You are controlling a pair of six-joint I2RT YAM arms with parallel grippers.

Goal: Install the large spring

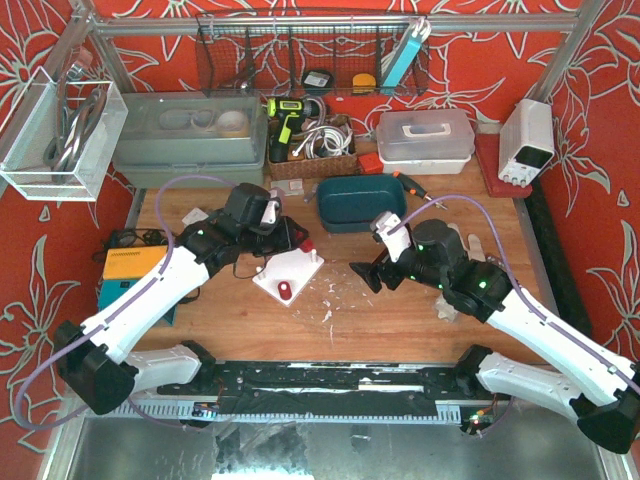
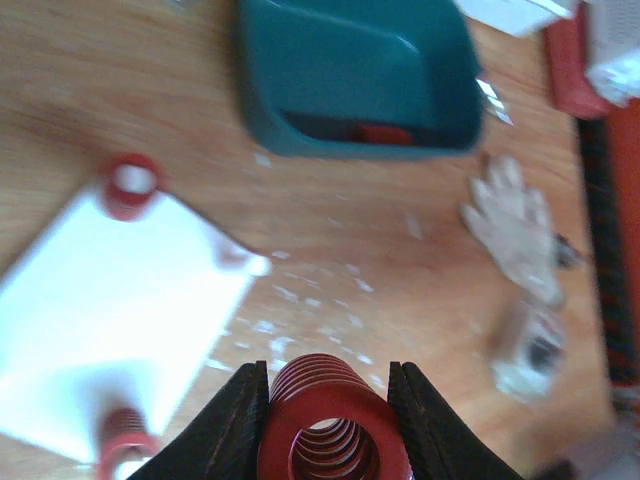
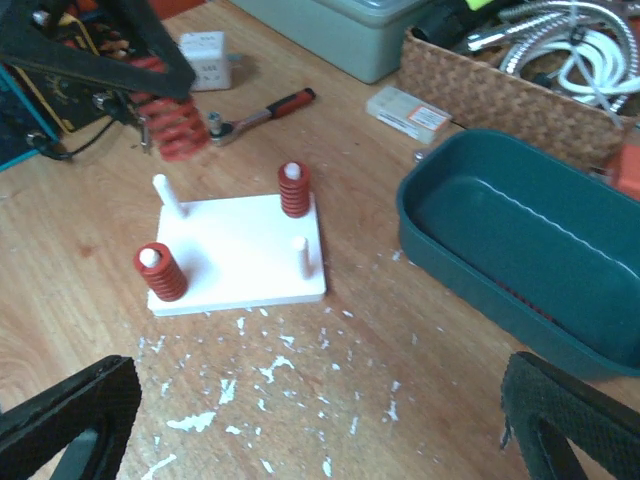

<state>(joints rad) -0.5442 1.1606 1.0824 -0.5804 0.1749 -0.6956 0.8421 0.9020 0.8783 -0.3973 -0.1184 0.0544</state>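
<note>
large spring [image 3: 178,128] pinched in left gripper [image 2: 328,400]
right wrist view: spring at 10 o'clock off the peg plate [image 3: 240,255]; right gripper [image 3: 320,425] wide open, empty.

Red wall panels [image 1: 480,70] printed with white flower outlines close in a wooden desk [image 1: 400,320] on its far, left and right sides, in even, bright light. A silver frame rail [image 1: 300,25] runs above the far edge with a wire basket [image 1: 230,60] hung from it. Along that far edge stand a grey lidded tub [image 1: 190,135], a wicker basket [image 1: 310,165] and a white lidded box [image 1: 425,138], a clear bin [image 1: 30,150] hangs beyond the far left corner, and a black rail [image 1: 300,400] lines the near edge above dull sheet metal [image 1: 300,450].
</note>
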